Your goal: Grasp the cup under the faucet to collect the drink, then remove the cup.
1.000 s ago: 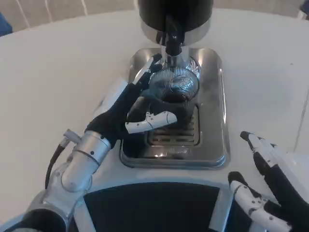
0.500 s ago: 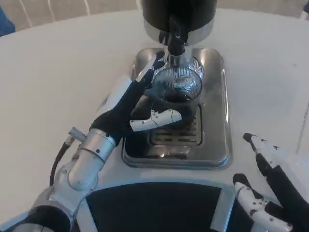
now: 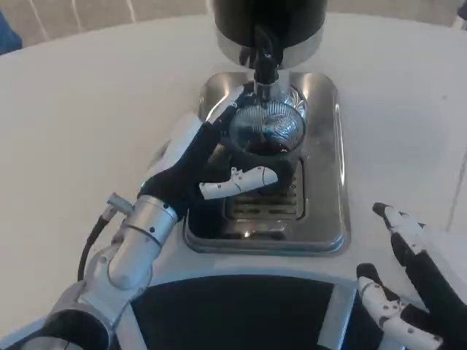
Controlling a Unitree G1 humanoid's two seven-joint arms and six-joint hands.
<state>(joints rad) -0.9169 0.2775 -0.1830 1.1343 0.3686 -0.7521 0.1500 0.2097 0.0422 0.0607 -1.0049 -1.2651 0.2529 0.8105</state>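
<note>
A clear ribbed cup [image 3: 265, 135] with dark drink in it stands on the steel drip tray [image 3: 325, 211], right under the black faucet [image 3: 264, 55] of the dispenser. My left hand [image 3: 198, 169] is closing around the cup from its left side, with a white thumb across the front and fingers behind it. My right hand [image 3: 412, 281] hovers above the table at the lower right, fingers spread and holding nothing.
The dispenser's black and chrome body [image 3: 268, 22] rises at the top of the picture. The tray's slotted grate [image 3: 266, 200] lies in front of the cup. White table [image 3: 80, 117] stretches to the left and right.
The cup and my left hand have stayed under the faucet. My right hand has slid a little down and to the right. The camera shifted slightly.
</note>
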